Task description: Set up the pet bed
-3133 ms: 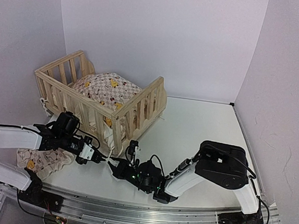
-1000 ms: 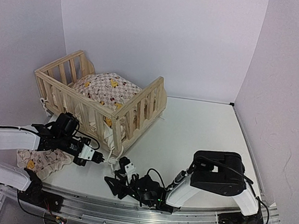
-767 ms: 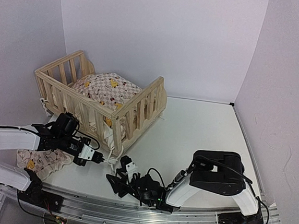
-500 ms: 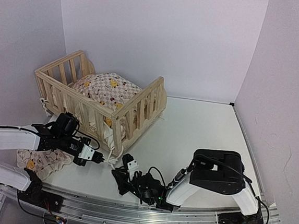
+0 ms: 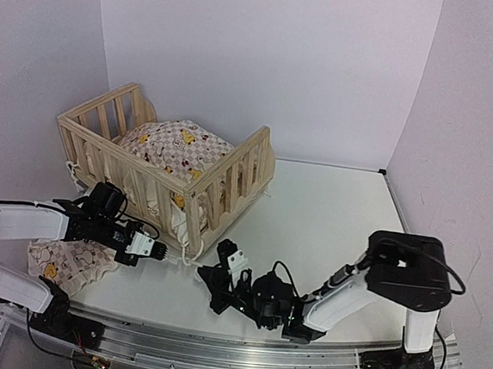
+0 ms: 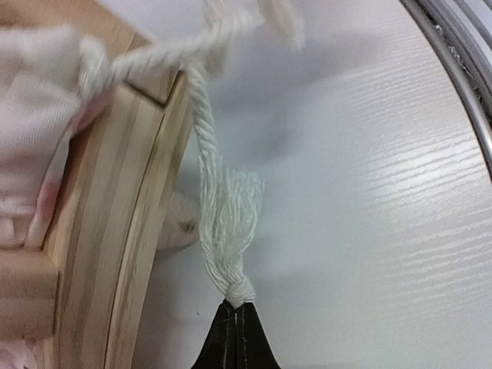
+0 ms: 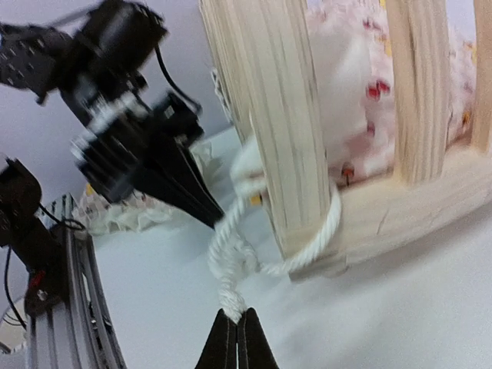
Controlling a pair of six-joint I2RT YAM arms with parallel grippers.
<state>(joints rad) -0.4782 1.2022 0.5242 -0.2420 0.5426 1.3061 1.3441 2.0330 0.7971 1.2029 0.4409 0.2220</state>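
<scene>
The pet bed (image 5: 246, 165) stands at the far left of the table (image 5: 339, 210), its left end just beside the left wall (image 5: 33, 62), with its cushion (image 5: 177, 142) lying inside the slatted frame. At the bed's near corner post (image 7: 273, 115) a tie string (image 7: 231, 261) loops round the foot of the wood and trails onto the table.

The left gripper (image 6: 234, 311) is fully closed, pinching the tasselled end of the string just beside that post. The right gripper (image 7: 234, 317) is also fully closed, nipping a knotted end of the string low over the table, near the same corner. The two sets of fingertips sit close together, with the post right next to them.

A patterned cloth (image 5: 54, 263) lies at the near left edge, partly under the left arm. A metal rail (image 5: 214, 354) runs along the near edge.

The white table spreads broadly to the right of the bed, as far as the right wall (image 5: 474, 153). Its surface is smooth with a faint grain.
</scene>
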